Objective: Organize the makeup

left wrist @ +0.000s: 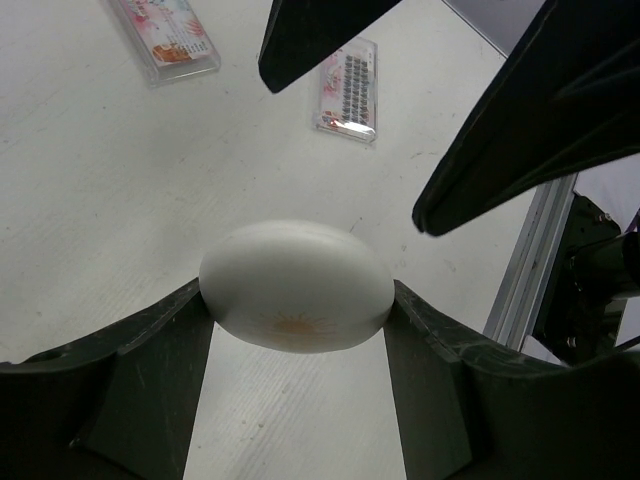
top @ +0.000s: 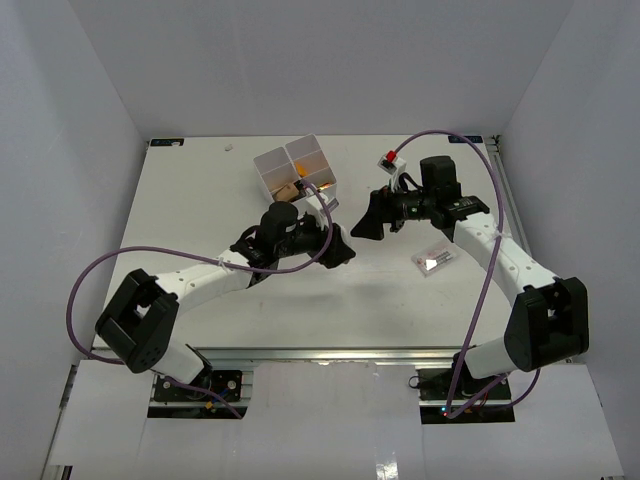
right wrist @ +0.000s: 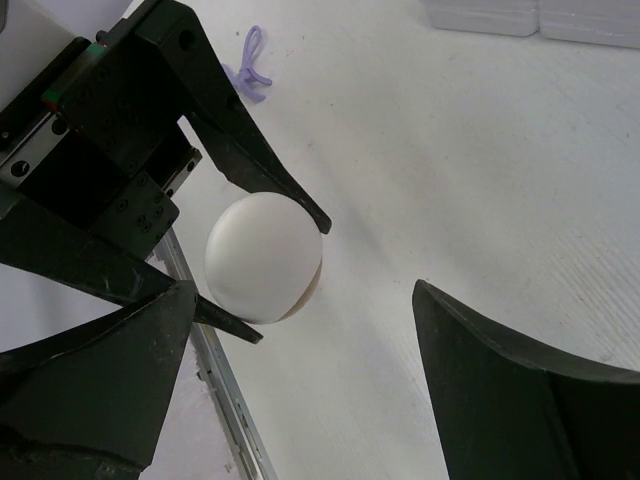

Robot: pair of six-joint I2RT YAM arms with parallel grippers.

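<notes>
Egg-shaped plastic container at frame centre, clear of the table (left wrist: 100,200), clamped at mid-width by half-closed left gripper (left wrist: 297,300). Right gripper (top: 362,226) wide open, empty, close by. Judged light, hard, rigid: grip the widest section, lightly.

I see the egg-shaped plastic container as smooth and matt, with a faint orange print on its skin. The left gripper (left wrist: 297,292) has fingers (left wrist: 150,350) of black moulded plastic, dull and slightly grainy. The table (left wrist: 100,200) is white and matt. A clear packet (left wrist: 347,90) and a second packet (left wrist: 165,35) are glossy hard plastic. The edge rail (left wrist: 530,260) looks like bare metal. The box (top: 295,170) looks like milky plastic.
</notes>
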